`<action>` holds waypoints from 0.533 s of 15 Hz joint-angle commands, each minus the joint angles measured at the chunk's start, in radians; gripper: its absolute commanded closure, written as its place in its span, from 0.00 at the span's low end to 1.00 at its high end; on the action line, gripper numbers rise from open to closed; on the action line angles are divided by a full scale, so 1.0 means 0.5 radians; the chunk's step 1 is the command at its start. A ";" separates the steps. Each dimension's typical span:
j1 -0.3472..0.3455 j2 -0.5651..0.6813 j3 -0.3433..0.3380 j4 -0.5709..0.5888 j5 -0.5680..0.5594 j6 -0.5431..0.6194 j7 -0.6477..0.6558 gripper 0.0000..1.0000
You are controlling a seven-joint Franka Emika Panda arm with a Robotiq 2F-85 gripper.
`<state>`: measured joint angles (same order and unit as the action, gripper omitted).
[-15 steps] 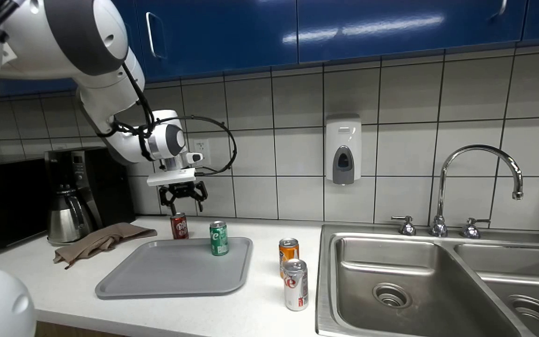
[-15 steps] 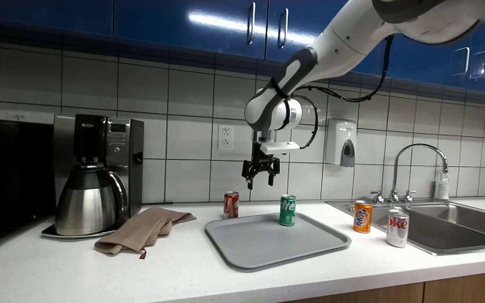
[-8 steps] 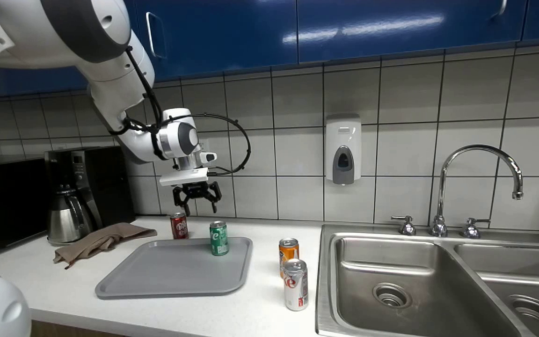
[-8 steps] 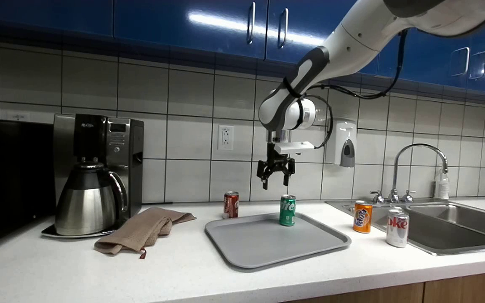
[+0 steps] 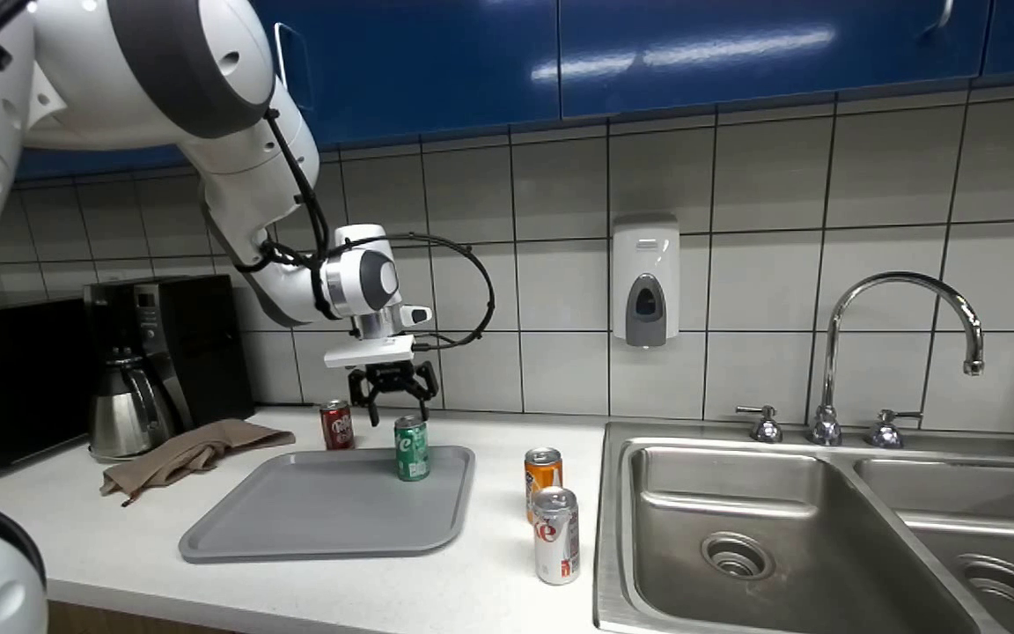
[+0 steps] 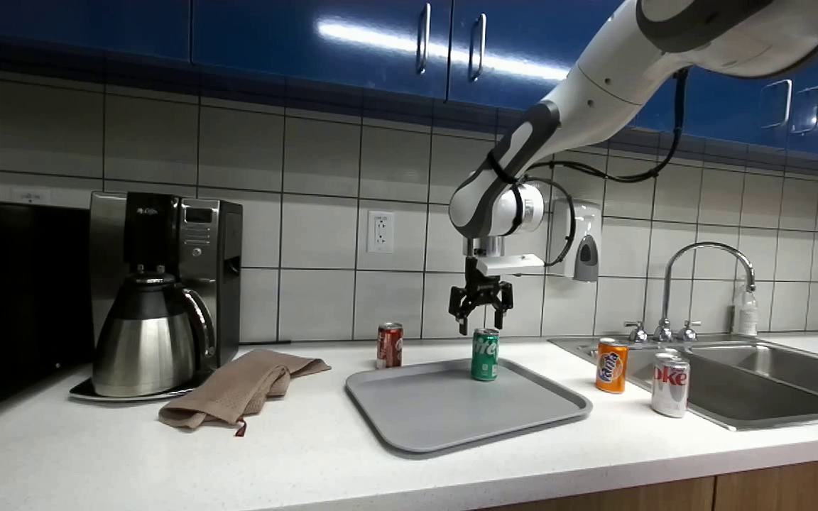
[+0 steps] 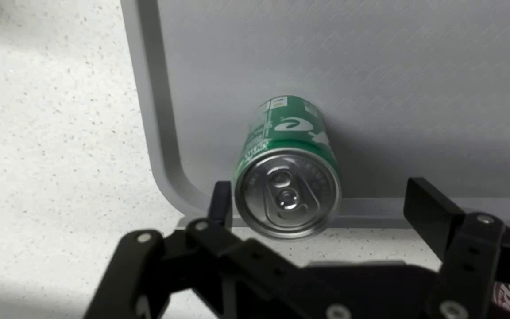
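My black gripper stands open just above a green can, with nothing held. The can is upright at the back of a grey tray. From above, in the wrist view, the lid of the green can appears between the two fingers, close to the left one and well clear of the right one. Whether that finger touches it cannot be told. Behind the tray a dark red can stands on the counter; in the wrist view it is mostly hidden.
An orange can and a silver can stand between tray and steel sink. A brown cloth and a coffee maker with its carafe are left of the tray. Tiled wall behind, blue cabinets above.
In both exterior views my gripper has moved right, from near the red can to above the green can, and come down lately. It has stayed open. The cans and tray have not moved.
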<state>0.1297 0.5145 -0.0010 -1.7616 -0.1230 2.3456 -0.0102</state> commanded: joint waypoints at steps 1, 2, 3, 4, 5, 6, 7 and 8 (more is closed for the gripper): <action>-0.023 0.065 0.020 0.072 0.003 0.001 0.029 0.00; -0.023 0.075 0.018 0.082 0.000 0.001 0.029 0.00; -0.022 0.084 0.014 0.094 -0.002 -0.003 0.032 0.00; -0.024 0.091 0.013 0.107 -0.002 -0.004 0.030 0.00; -0.026 0.096 0.012 0.117 -0.001 -0.005 0.030 0.00; -0.028 0.105 0.011 0.131 0.000 -0.007 0.030 0.00; -0.030 0.116 0.011 0.145 0.002 -0.011 0.030 0.00; -0.030 0.125 0.010 0.155 0.000 -0.014 0.031 0.00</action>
<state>0.1252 0.5565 -0.0011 -1.7225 -0.1230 2.3485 -0.0098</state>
